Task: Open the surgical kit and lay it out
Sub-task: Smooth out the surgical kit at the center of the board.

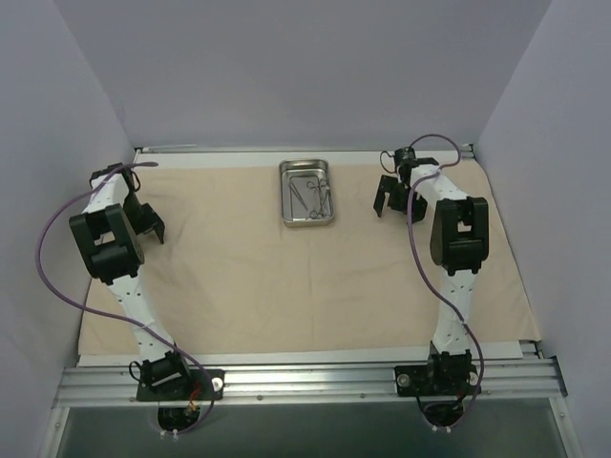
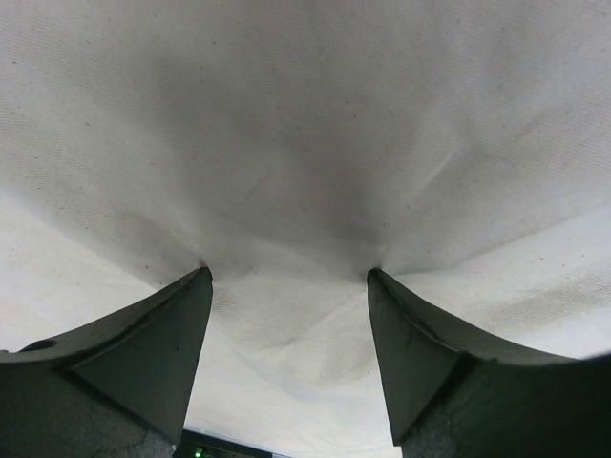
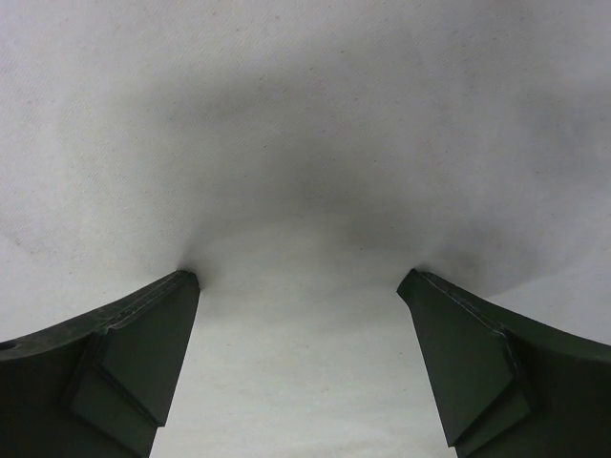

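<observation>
Pale lilac walls (image 1: 286, 67) stand left, back and right; an aluminium rail (image 1: 305, 379) runs along the near edge.

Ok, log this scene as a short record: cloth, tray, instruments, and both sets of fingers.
cloth: spread out flat
tray: on the cloth, far middle
instruments: lying inside the tray
left fingers: apart, tips pressing the cloth, far left
right fingers: wide apart, tips at the cloth, right of the tray
held: nothing
</observation>
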You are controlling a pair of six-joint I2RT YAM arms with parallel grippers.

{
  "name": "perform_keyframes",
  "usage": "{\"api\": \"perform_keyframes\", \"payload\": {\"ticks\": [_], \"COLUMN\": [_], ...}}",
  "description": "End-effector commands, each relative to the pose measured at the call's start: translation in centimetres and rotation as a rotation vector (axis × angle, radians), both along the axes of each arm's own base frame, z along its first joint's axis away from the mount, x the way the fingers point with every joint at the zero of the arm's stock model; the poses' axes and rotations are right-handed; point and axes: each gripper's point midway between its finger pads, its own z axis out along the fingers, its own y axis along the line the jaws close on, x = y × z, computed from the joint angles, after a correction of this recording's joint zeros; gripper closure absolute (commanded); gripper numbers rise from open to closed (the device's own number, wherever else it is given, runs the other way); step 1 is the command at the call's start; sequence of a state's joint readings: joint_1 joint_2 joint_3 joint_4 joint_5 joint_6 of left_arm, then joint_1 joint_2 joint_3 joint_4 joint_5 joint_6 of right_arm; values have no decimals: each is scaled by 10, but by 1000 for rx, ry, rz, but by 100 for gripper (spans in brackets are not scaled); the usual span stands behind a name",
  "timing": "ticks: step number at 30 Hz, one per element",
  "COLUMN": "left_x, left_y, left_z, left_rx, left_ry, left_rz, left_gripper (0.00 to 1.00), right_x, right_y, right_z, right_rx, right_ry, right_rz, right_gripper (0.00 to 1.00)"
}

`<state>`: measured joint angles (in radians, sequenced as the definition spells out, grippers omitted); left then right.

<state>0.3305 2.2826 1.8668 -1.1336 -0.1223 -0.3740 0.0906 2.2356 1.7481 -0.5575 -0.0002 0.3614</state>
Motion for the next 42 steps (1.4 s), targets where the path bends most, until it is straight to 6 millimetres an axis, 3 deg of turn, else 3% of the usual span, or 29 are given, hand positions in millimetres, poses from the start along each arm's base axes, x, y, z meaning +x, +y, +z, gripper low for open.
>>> {"api": "perform_keyframes", "payload": {"ticks": [1,4,7,8,12,14,15,17,20,21,23,25,28,32,36,40,42], "left_x": [8,15,18,19,8,-8,-7,-23,-31,-44,-49,-56,-63,-68,-71,-63,-51], "left_y": [19,21,19,19,11,3,1,-12,-39,-50,-72,-99,-115,-116,-94,-91,-96], "left_z": [-19,-8,14,31,65,82,90,84,86,81,74,65,47,24,3,15,35], "left_rx": [27,19,39,53,80,97,93,57,-18,-44,-74,-122,-144,-152,-62,-56,-66], "left_ry": [5,-35,-88,-126,-179,-191,-216,-187,-237,-229,-228,-217,-179,-128,-47,-62,-129], "left_rz": [0,6,21,26,34,13,10,-3,-15,-22,-47,-95,-105,-95,-118,-145,-151], "left_gripper": [25,23,20,18,18,18,18,21,28,29,40,44,47,50,54,50,44], "right_x": [-42,-35,-25,-18,-5,-7,-6,-10,-14,-16,-17,-19,-22,-23,-22,-17,-16], "right_y": [-39,-37,-31,-27,0,36,36,52,70,77,84,92,102,109,114,115,115], "right_z": [-60,-49,-27,-12,27,49,54,60,67,68,68,67,65,67,69,81,86], "right_rx": [-85,-84,-101,-99,-76,-39,-37,-13,34,39,48,58,66,70,81,80,78], "right_ry": [206,173,129,97,16,-24,-35,-49,-67,-71,-76,-76,-73,-79,-82,-108,-117], "right_rz": [-48,-21,0,8,59,123,123,147,180,194,206,219,240,255,265,272,277], "right_gripper": [0,0,0,0,0,0,0,0,0,0,0,0,0,0,0,0,0]}}
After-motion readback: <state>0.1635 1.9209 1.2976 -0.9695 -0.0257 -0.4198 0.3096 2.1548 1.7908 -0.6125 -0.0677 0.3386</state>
